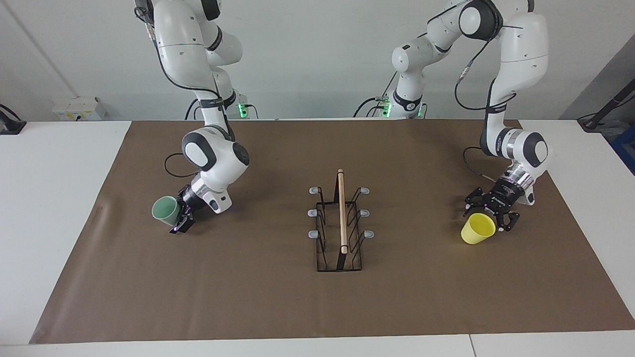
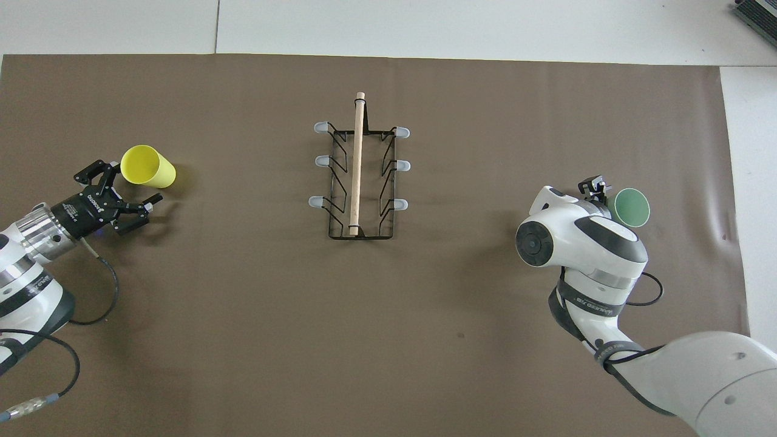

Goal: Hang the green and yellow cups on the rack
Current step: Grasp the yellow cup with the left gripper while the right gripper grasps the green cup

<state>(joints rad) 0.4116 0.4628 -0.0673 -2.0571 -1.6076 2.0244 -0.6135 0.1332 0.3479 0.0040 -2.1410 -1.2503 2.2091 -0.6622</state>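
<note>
Rack rod lengthwise from robots

A robotics lab: two white robot arms bolted at a white table under brown paper, bare wall, trailing cables.

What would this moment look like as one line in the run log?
left gripper: open, at yellow cup | right gripper: open, at green cup | rack: no cups hung
</note>
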